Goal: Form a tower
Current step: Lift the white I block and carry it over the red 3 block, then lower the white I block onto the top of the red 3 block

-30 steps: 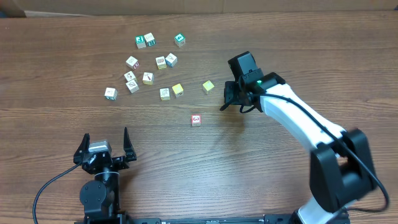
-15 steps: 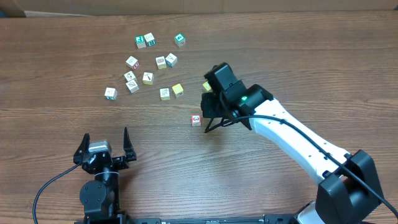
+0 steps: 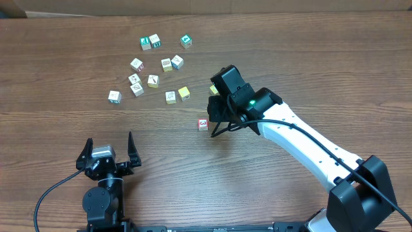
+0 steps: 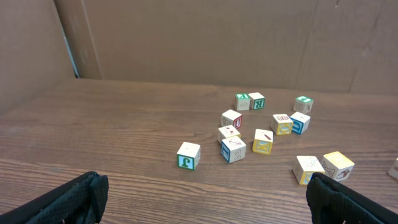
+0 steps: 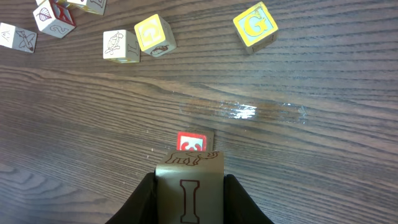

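Note:
My right gripper [image 5: 189,194] is shut on a pale wooden cube [image 5: 189,183] marked with an "I" and an animal outline. The held cube hangs just in front of and above a single red-marked cube [image 5: 191,142] lying on the table. In the overhead view the right gripper [image 3: 216,122] sits right beside that red-marked cube [image 3: 203,124]. No tower is in view; every cube I can see lies singly. My left gripper [image 3: 108,152] rests at the near edge, open and empty, its fingers [image 4: 62,199] wide apart.
Two yellow cubes [image 5: 154,34] [image 5: 255,26] lie beyond the red one. Several loose cubes with green, blue and red faces [image 3: 154,64] are scattered at the back left. The right arm [image 3: 302,145] stretches diagonally across the table's right half.
The right arm swung left and toward me with its cube, from near the yellow cube to beside the red-marked cube. It has held still for the last half second.

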